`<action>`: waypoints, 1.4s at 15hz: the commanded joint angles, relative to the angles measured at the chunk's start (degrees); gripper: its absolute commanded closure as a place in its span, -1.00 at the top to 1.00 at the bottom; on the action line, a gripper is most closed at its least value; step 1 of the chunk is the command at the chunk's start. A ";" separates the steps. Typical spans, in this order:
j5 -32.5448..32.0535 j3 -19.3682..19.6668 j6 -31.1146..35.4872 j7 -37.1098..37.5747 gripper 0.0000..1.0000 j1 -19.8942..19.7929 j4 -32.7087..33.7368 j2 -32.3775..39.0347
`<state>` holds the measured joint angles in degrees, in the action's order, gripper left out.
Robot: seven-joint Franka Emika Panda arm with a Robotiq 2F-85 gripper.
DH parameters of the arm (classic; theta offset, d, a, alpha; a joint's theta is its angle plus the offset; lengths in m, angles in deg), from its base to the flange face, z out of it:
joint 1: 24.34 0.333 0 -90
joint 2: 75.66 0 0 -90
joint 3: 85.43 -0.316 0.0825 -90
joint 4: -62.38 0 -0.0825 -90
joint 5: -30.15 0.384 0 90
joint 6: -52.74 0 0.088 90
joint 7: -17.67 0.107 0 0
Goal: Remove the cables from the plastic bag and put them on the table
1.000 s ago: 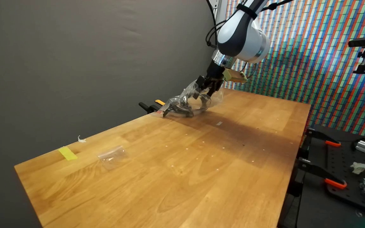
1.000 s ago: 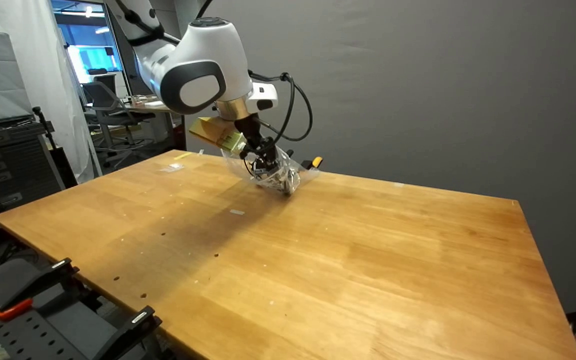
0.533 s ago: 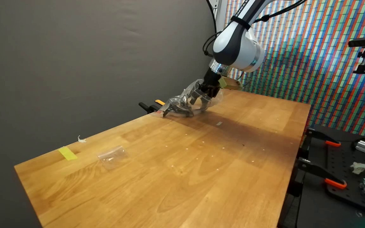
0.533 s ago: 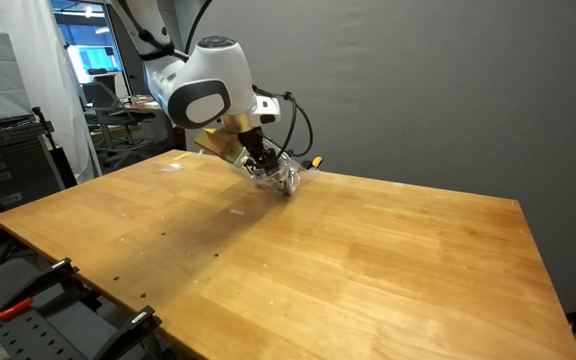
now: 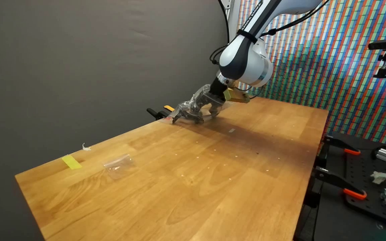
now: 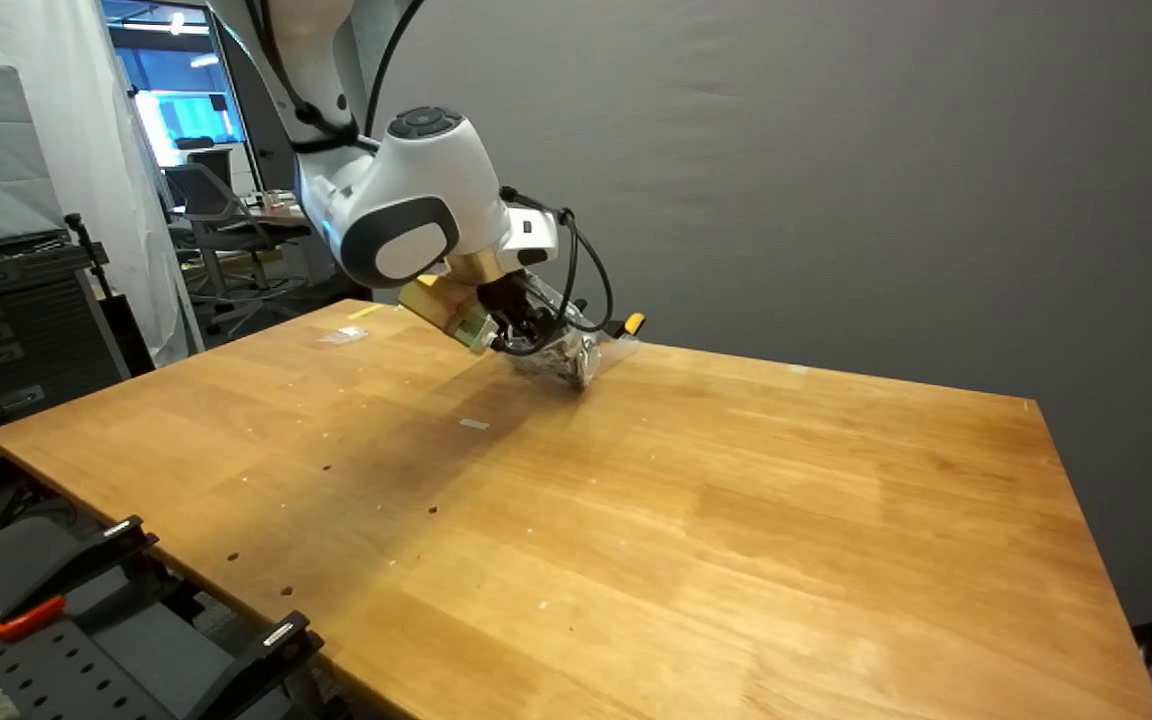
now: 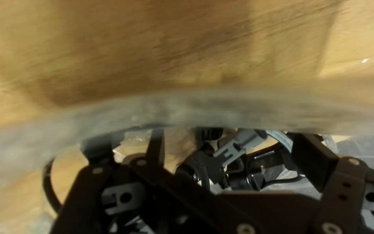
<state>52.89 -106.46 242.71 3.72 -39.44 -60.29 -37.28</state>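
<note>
Close by the far long edge of the table (image 5: 166, 187), the gripper (image 7: 219, 148) sits partly inside the clear plastic bag (image 5: 186, 107), fingers (image 7: 315, 162) spread, dark cables (image 7: 203, 165) showing between them.

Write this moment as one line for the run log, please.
gripper: open, inside plastic bag | cables: in bag, not gripped | bag: on table, near edge | cables out: none seen

Soft shadow (image 5: 256, 142) crosses table (image 5: 139, 201); wrist view part-blurred.
</note>
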 commanded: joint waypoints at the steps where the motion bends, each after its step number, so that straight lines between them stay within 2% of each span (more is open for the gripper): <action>1: -0.21 -1.21 4.44 0.51 1.00 -1.01 4.04 4.07; 5: -0.44 -1.69 6.29 1.26 1.00 -2.08 6.79 6.32; 6: -7.84 0.81 6.20 8.98 1.00 -1.04 6.61 6.14; 8: -11.33 1.17 5.84 12.29 1.00 -1.39 7.57 6.66; 11: -15.23 1.78 5.44 16.20 0.53 -1.77 8.07 6.93; 12: -16.09 1.73 5.06 17.00 0.17 -2.07 8.14 6.99; 16: -18.14 1.84 4.35 18.84 -0.47 -2.51 7.91 6.72; 18: -18.94 1.23 3.52 19.30 -0.64 -2.99 7.82 6.66; 21: -20.32 -1.12 1.40 19.62 -0.58 -5.25 8.30 7.67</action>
<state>35.42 -104.90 246.11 21.94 -41.92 -53.92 -31.20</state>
